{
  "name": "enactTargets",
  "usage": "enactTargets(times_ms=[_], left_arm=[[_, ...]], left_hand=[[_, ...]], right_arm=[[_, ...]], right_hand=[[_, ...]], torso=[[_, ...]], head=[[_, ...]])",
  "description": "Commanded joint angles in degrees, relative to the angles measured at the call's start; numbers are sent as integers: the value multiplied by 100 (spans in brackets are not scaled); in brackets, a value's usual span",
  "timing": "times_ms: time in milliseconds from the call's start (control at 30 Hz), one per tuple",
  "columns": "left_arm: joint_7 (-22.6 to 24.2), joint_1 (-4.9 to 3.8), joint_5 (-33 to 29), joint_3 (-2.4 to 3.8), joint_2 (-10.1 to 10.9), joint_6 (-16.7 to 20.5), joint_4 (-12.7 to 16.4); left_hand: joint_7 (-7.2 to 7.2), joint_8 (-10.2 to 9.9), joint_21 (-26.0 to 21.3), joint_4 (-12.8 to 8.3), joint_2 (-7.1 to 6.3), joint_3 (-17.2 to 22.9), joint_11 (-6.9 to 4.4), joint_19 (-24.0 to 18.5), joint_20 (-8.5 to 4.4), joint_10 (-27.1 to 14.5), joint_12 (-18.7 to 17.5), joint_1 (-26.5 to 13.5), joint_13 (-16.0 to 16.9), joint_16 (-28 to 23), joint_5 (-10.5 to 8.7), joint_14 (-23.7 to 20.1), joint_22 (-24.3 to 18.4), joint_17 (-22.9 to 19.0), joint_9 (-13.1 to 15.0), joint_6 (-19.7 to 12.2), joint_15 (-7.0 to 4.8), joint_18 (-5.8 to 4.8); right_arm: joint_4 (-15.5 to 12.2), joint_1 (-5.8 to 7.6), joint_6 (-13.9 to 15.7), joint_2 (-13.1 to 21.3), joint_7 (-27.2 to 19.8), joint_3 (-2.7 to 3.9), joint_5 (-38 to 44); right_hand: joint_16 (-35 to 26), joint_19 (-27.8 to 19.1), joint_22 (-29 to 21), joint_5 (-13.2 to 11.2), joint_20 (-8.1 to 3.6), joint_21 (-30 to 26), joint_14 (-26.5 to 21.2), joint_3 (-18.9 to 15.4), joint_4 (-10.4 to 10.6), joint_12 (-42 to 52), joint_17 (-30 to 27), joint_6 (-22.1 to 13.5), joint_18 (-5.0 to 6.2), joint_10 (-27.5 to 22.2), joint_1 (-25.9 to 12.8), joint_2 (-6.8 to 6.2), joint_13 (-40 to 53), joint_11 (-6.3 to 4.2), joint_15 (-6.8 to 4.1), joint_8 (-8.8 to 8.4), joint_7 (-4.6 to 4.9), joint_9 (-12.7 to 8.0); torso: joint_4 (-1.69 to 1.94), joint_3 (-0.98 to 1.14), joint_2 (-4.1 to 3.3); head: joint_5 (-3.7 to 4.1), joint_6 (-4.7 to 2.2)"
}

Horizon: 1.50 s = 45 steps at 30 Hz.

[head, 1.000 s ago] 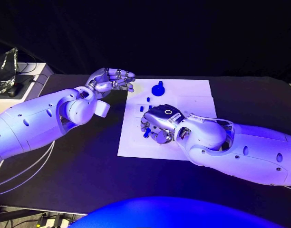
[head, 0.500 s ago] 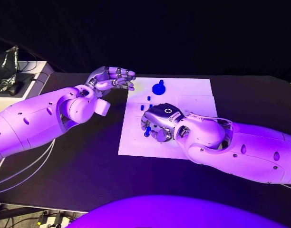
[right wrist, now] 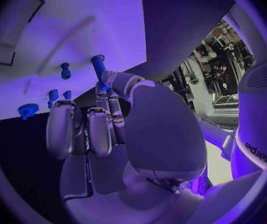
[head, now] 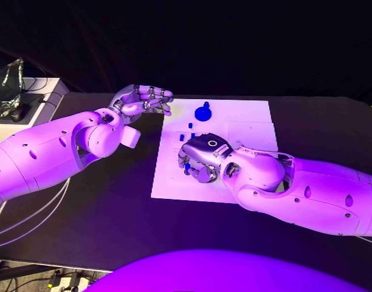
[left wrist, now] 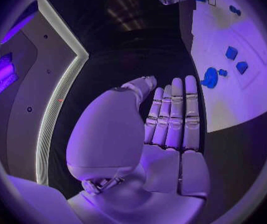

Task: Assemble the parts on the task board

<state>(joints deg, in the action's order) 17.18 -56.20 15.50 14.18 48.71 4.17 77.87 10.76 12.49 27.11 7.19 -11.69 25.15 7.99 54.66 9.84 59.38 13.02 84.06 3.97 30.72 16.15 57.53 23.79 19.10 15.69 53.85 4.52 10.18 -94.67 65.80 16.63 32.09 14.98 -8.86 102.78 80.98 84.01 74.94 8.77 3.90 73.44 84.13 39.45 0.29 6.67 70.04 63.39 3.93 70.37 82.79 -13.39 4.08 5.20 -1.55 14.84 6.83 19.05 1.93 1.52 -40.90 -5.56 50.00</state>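
The white task board [head: 247,131] lies mid-table. My right hand [head: 200,159] hovers over its near left part and pinches a blue peg [right wrist: 98,64] between thumb and a finger; the peg [head: 187,167] shows under the fingers. A blue gear-shaped part [head: 203,112] stands at the board's far side, with two small blue pieces [head: 189,126] nearer the hand. My left hand [head: 142,100] hangs just off the board's far left corner, fingers side by side [left wrist: 174,114], holding nothing. Its wrist view shows the gear [left wrist: 209,78] and small blue blocks [left wrist: 236,59] on the board [left wrist: 245,99].
The black table [head: 107,201] runs wide around the board. A side stand with a crinkled bag [head: 0,91] sits beyond the table's left edge. More small blue parts [right wrist: 59,95] and the gear [right wrist: 28,109] lie on the board [right wrist: 96,15] ahead of my right hand.
My right hand has crept slightly toward the board's left and far side with the blue peg still pinched. The left hand has stayed put.
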Motion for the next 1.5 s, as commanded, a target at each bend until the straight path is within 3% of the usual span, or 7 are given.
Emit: enactTargets(times_ms=[33, 733, 833, 933, 1033, 1133, 1500], left_arm=[[27, -2, -16, 5, -7, -95, 13], [26, -2, -16, 5, -14, -98, -1], [25, -2, -16, 5, -13, -97, -1], [23, -2, -16, 5, -12, -96, -3], [24, -2, -16, 5, -14, -95, -6], [23, -2, -16, 5, -14, -96, -6], [17, -2, -16, 5, -10, -95, -11]], left_hand=[[36, -16, -14, -7, 37, -24, 20, -51, 0, -10, -17, -27, 5, -20, 28, 12, -1, 5, -5, 5, 38, -14], [36, -16, -14, -7, 37, -24, 20, -51, 0, -10, -17, -27, 5, -20, 28, 12, -1, 5, -5, 5, 38, -14], [36, -16, -14, -7, 37, -24, 20, -51, 0, -10, -17, -27, 5, -20, 28, 12, -1, 5, -5, 5, 38, -14], [36, -16, -14, -7, 37, -24, 20, -51, 0, -10, -17, -27, 5, -20, 28, 12, -1, 5, -5, 5, 38, -14], [36, -16, -14, -7, 37, -24, 20, -51, 0, -10, -17, -27, 5, -20, 28, 12, -1, 5, -5, 5, 38, -14], [36, -18, -23, -9, 38, -26, 20, -53, 4, -10, -22, -28, 6, -38, 28, 13, -4, 22, -8, 6, 38, -10], [36, -18, -23, -9, 38, -26, 20, -53, 4, -10, -22, -28, 6, -38, 28, 13, -4, 22, -8, 6, 38, -10]], right_arm=[[38, -57, -289, 20, 20, -52, 40], [58, -78, -287, 40, -18, -61, -9], [75, -78, -269, 41, -88, -63, -89], [78, -78, -188, 52, -120, -64, -128], [76, -78, -72, 69, -148, -65, -149], [67, -78, 3, 89, -158, -66, -160], [28, -78, 362, 203, -120, -66, -170]], right_hand=[[-9, 190, 649, 31, -31, -19, 201, 25, -12, 63, -5, 4, -63, 436, 66, 118, 325, -239, -27, 15, 3, 8], [-16, 174, 638, 62, -22, -57, 198, 3, -33, -5, -21, -74, -57, 348, -49, 86, 334, -207, 4, -24, 38, 3], [-26, 129, 573, 442, 61, -210, 191, -186, 44, -251, -58, -525, -37, 7, -407, -126, 254, -86, 111, -285, 129, -76], [-75, 13, 345, 259, 143, -665, 156, -559, 148, -300, -165, -881, 47, -485, -723, -311, 98, -20, 165, -487, 46, -135], [-267, -197, -57, 28, 198, -1449, 38, -1200, 185, -300, -551, -1012, 177, -980, -667, -214, -32, 48, 222, -584, -21, -164], [-314, -202, -181, 25, 254, -1649, -4, -2147, 400, -172, -670, -1018, 200, -1292, -241, 64, -31, 106, 266, -661, -56, -209], [-295, -173, -222, 95, 248, -1713, 8, -2416, 640, 7, -674, -976, 207, -1293, 67, 165, -20, 90, 252, -714, -43, -255]], torso=[[-4, -3, 1], [-4, 3, 1], [-5, 3, 2], [-7, 4, 3], [-8, 4, 7], [-7, 6, 6], [-4, 0, 2]], head=[[-5, 0], [-16, 0], [-19, 0], [-14, 0], [-10, 0], [-10, 0], [1, 0]])
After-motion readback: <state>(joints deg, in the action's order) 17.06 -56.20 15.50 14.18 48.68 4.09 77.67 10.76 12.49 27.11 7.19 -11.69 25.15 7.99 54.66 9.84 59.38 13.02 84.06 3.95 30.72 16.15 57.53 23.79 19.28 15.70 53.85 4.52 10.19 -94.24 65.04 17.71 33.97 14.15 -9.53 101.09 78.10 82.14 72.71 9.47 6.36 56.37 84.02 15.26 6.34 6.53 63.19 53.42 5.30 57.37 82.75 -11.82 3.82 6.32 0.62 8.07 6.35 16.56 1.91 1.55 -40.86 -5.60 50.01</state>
